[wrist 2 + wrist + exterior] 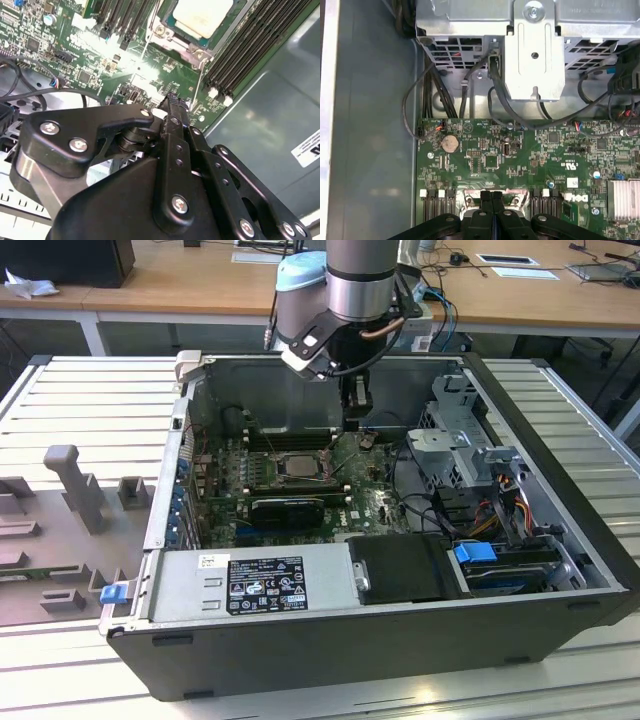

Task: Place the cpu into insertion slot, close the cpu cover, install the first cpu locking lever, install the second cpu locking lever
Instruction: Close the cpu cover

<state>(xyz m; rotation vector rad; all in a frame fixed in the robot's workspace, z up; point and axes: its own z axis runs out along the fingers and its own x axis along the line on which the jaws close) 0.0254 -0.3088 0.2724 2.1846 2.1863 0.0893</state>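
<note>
My end effector (492,196) has its fingers pressed together with nothing between them, low over the green motherboard (490,160). Just beside it the cpu (202,17) lies seated, with the cpu cover (176,44) lowered flat around it.

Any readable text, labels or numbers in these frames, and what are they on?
Nothing reads legibly.
Black label on the power supply: print too small.
White sticker on the case wall: cut off, too small.
White markings on the motherboard: too small.
</note>
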